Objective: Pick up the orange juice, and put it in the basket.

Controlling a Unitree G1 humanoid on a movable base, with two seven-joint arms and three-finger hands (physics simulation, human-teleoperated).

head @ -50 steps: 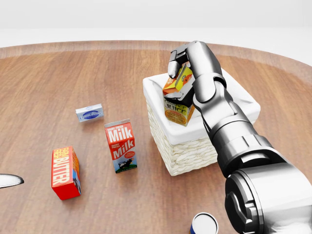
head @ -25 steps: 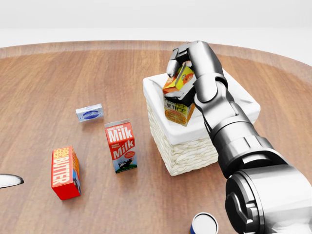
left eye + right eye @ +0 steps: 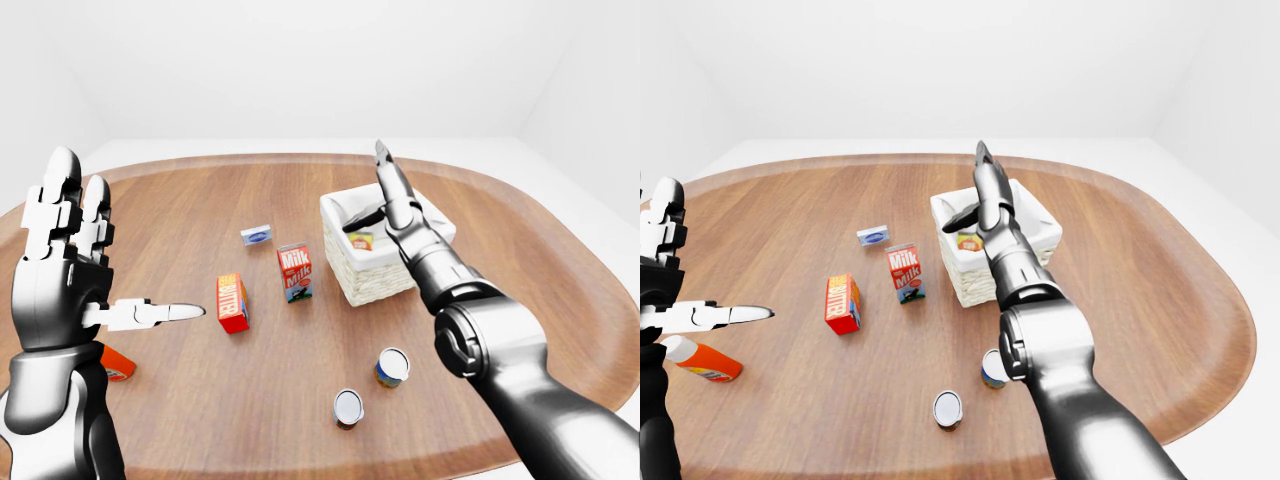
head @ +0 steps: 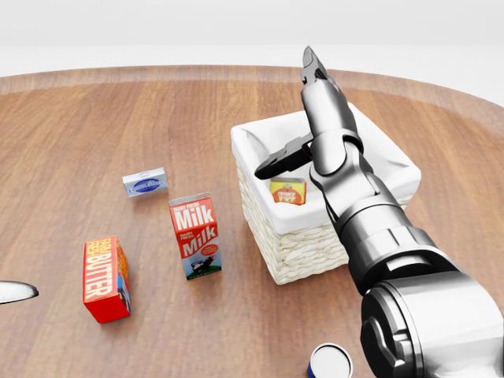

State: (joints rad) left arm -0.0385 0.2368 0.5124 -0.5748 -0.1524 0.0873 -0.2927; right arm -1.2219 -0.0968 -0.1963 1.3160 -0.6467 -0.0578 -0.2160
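Note:
The orange juice carton (image 4: 288, 190) lies inside the white-lined wicker basket (image 4: 305, 250), near its left wall, with only its top showing. My right hand (image 4: 295, 118) hovers over the basket, open, with the fingers (image 4: 315, 79) stretched straight toward the top of the head view and the thumb (image 4: 276, 164) pointing left just above the carton. It touches nothing. My left hand (image 3: 105, 262) is raised at the left of the left-eye view, open and empty, far from the basket.
A milk carton (image 4: 194, 235) stands left of the basket, a butter box (image 4: 105, 278) further left, and a small blue-and-white box (image 4: 145, 183) above them. Two cans (image 3: 392, 367) (image 3: 347, 407) sit near the table's lower edge. An orange bottle (image 3: 702, 362) lies by my left hand.
My right hand has opened and let go of the orange juice carton, which has dropped from above the rim into the basket. The fingers have straightened upward.

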